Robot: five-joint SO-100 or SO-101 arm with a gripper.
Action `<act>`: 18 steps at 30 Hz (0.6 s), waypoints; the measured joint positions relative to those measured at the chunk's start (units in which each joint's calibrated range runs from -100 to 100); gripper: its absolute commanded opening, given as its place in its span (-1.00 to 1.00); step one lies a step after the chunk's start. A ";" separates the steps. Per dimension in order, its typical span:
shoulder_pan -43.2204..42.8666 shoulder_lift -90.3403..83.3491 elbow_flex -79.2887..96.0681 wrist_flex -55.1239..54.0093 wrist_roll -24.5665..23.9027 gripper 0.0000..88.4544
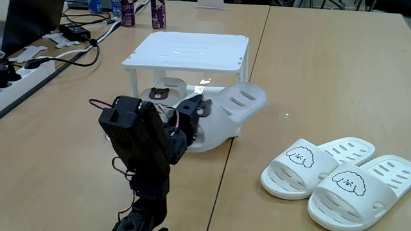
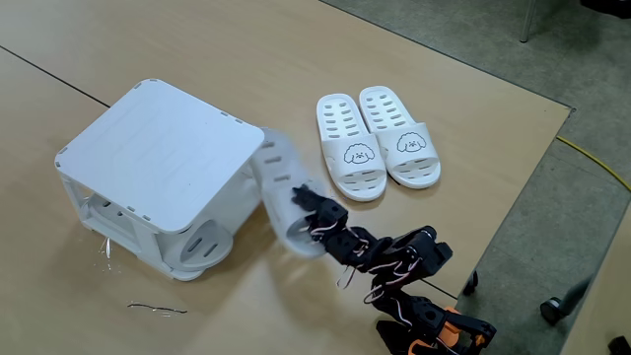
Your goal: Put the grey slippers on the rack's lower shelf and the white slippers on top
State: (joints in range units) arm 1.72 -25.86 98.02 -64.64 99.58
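Wooden tabletop, cables and power strip at 10 o'clock in a fixed view. Rack point(image 1: 186, 51) sits centre; one grey slipper point(image 1: 166, 90) already on lower shelf point(image 1: 209, 82), bear charm showing. Your gripper point(image 1: 196, 109) clamps second grey slipper point(image 1: 231, 115) at strap end, slipper tilted against rack's 5 o'clock corner. White slippers point(image 2: 380, 143) paired flat at rack's 3 o'clock in other fixed view. Rubber looks light, flexible, likely grippy; judge strap edge best hold.
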 measured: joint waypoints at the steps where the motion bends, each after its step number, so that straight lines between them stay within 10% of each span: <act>1: -1.80 1.07 0.00 0.00 0.00 -0.98; 18: -13.63 10.80 -6.29 0.00 0.00 -0.98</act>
State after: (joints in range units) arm -11.91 -15.05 91.73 -64.64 99.58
